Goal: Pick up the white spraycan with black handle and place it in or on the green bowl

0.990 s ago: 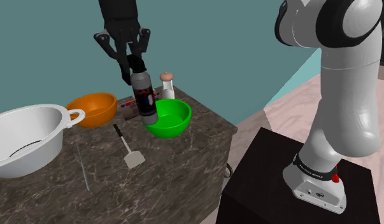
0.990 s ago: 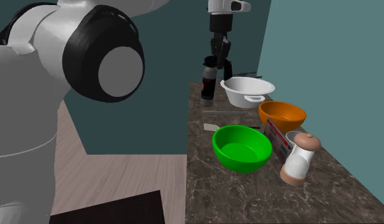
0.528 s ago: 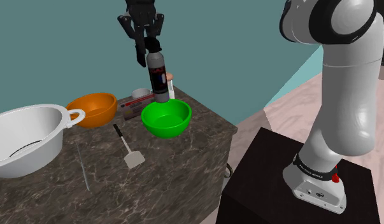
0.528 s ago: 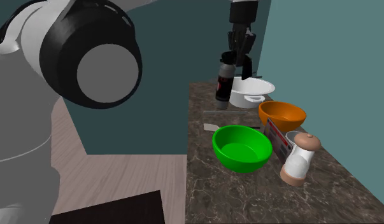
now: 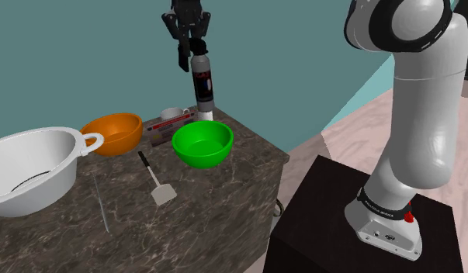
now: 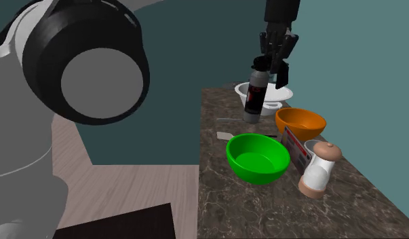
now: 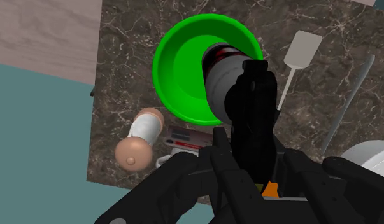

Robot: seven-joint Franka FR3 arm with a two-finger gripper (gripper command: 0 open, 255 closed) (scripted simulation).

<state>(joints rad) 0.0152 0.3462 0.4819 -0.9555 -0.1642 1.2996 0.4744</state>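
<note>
Pincer clamped on spraycan, aloft. Green bowl bare inside; seen from wrist, spraycan right over its hollow.

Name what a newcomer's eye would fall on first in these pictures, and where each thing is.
The spraycan, grey with a black head, hangs in the air, clasped by the black tool high over the dark marbled counter. Below it sits the bright green bowl, empty, near the counter's edge. The big white arm rises at the shoulder view's right.
</note>
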